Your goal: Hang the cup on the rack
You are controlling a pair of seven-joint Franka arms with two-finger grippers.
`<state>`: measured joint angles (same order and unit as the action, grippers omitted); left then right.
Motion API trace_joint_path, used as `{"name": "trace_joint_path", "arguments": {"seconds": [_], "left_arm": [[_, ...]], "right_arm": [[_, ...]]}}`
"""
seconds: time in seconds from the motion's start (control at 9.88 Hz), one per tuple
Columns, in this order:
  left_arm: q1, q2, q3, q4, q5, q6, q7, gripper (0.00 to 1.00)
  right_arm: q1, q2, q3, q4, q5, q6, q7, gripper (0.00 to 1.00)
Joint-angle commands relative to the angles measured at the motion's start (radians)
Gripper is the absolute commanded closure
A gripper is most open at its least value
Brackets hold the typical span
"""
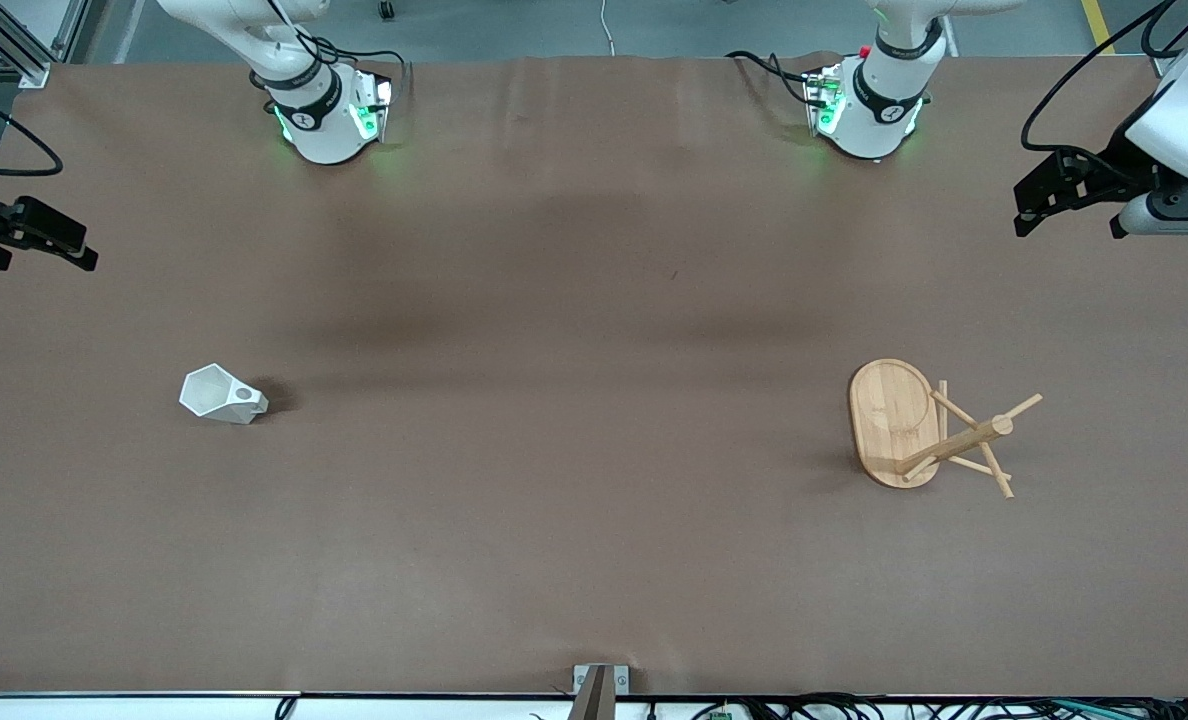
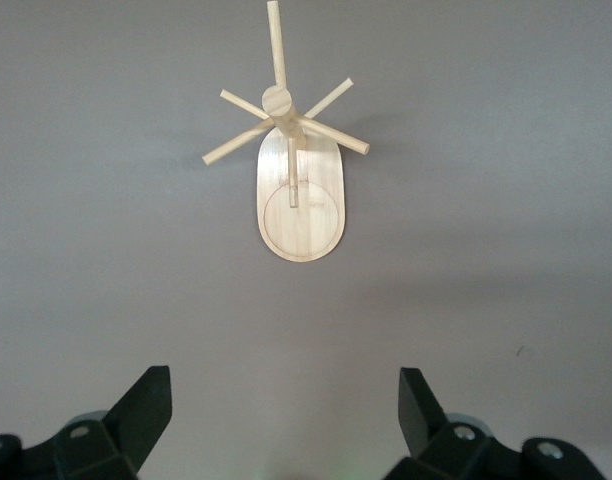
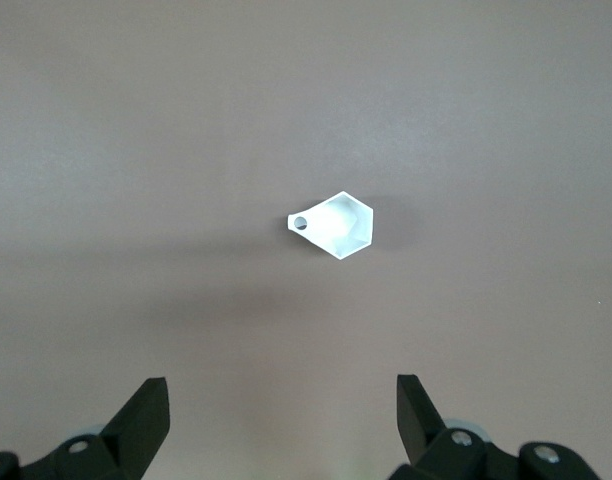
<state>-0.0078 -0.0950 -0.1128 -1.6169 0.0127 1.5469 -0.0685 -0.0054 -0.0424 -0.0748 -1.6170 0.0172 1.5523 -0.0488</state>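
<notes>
The white faceted cup [image 1: 222, 395] lies on its side on the brown table toward the right arm's end, its round hole showing near the narrow base. It also shows in the right wrist view [image 3: 336, 224]. The bamboo rack [image 1: 929, 428] stands on its oval base toward the left arm's end, and shows in the left wrist view [image 2: 298, 170] with its pegs spread. My right gripper [image 1: 39, 255] [image 3: 283, 400] is open and empty, high over its end of the table. My left gripper [image 1: 1069, 222] [image 2: 286, 400] is open and empty, high over its own end.
The brown table cover [image 1: 574, 420] spans the whole table. The two arm bases [image 1: 329, 115] [image 1: 869, 110] stand along the table's edge farthest from the front camera. A small metal bracket [image 1: 599, 680] sits at the table's nearest edge.
</notes>
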Motion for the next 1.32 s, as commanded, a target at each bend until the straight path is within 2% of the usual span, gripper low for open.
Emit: {"name": "trace_joint_path", "arguments": {"seconds": [0.0, 0.81, 1.21], "left_arm": [[0.005, 0.023, 0.001, -0.001, -0.007, -0.002, 0.013, 0.00], [0.014, 0.049, 0.004, 0.023, -0.002, -0.002, 0.013, 0.00], [0.028, 0.049, 0.004, 0.025, -0.007, -0.002, 0.012, 0.00]], "right_arm": [[-0.011, -0.001, 0.009, 0.002, -0.011, -0.006, -0.011, 0.00], [-0.016, -0.001, 0.009, 0.002, -0.011, -0.006, -0.020, 0.00], [-0.051, 0.012, 0.007, -0.040, -0.011, 0.034, -0.046, 0.00]]}}
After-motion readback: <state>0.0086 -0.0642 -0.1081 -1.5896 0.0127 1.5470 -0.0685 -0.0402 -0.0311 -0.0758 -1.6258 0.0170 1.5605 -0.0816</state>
